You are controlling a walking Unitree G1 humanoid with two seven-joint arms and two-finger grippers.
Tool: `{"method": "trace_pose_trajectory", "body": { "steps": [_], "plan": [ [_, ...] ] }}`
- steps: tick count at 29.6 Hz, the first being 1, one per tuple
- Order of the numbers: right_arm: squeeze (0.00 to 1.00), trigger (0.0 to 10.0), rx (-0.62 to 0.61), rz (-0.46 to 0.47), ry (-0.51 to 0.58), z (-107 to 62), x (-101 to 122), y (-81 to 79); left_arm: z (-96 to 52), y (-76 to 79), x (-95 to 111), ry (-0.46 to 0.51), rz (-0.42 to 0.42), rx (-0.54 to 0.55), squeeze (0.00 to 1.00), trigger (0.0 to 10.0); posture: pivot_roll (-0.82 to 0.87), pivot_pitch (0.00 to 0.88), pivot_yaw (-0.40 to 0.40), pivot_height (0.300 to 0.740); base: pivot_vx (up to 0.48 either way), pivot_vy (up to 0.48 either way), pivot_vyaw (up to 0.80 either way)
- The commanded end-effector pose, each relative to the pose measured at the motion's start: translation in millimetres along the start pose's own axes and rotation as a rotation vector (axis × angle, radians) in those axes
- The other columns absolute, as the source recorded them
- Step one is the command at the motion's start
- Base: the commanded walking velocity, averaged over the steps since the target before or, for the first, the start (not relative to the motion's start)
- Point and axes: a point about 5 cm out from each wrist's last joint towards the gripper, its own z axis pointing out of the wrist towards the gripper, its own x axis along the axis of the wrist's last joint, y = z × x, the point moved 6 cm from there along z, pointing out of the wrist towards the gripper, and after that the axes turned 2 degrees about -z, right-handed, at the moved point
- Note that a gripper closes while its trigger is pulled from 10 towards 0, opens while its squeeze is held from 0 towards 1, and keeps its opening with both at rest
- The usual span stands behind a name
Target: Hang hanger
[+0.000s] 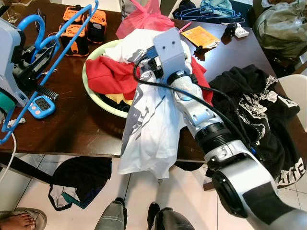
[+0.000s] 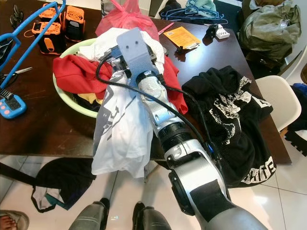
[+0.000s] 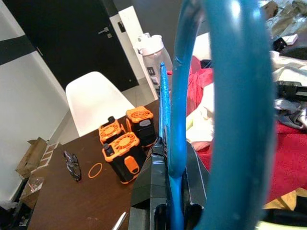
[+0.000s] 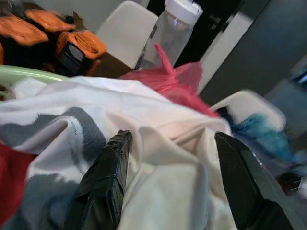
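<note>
left gripper (image 3: 168, 211) pinched on the blue hanger (image 1: 67, 36), fingers pressed against its neck. hanger's long axis runs up and away from this gripper, tilted toward the far side of the counter (image 1: 86, 124), hook loop curling close over the wrist camera. just beyond the hanger tip, orange-black battery packs (image 1: 79, 28); near them glasses (image 3: 72, 163) and an orange rubber band (image 3: 95, 169). blue digital scale (image 1: 42, 104) lies just below this gripper on the counter.

right gripper (image 4: 172, 177) spread wide, fingers (image 4: 108, 177) touching a white and grey shirt (image 1: 148, 129) that drapes from the green basin (image 1: 96, 98) over the counter edge. red cloth (image 1: 108, 76) in the basin beside it, pink bag (image 1: 141, 19) and a clear bottle (image 4: 170, 31) beyond. black printed garment (image 1: 254, 115) to the right of this arm. more hangers (image 1: 211, 12) at the far edge. a person's foot (image 1: 19, 221) on the floor.
</note>
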Motion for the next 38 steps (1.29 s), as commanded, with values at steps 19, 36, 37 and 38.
{"method": "trace_pose_trajectory", "body": {
  "steps": [19, 36, 37, 38],
  "plan": [
    [0.00, 0.0, 0.136, 0.294, -0.386, -20.7, -90.9, -10.2, -3.6, 2.8, 4.6, 0.006, 0.013, -0.004, 0.00, 10.0, 0.28, 0.134, -0.073, 0.740, 0.000, 0.000, 0.00],
    [0.00, 0.0, 0.303, 0.927, 0.517, -23.2, 104.5, 102.0, 0.3, -0.5, 8.9, 0.023, 0.009, 0.004, 0.00, 10.0, 0.27, 0.130, -0.061, 0.740, 0.000, 0.000, 0.00],
    [0.00, 0.0, 0.303, 0.927, 0.517, -23.2, 104.5, 102.0, 0.3, -0.5, 8.9, 0.023, 0.009, 0.004, 0.00, 10.0, 0.27, 0.130, -0.061, 0.740, 0.000, 0.000, 0.00],
    [0.00, 0.0, 0.303, 0.927, 0.517, -23.2, 104.5, 102.0, 0.3, -0.5, 8.9, 0.023, 0.009, 0.004, 0.00, 10.0, 0.27, 0.130, -0.061, 0.740, 0.000, 0.000, 0.00]
  ]
}}
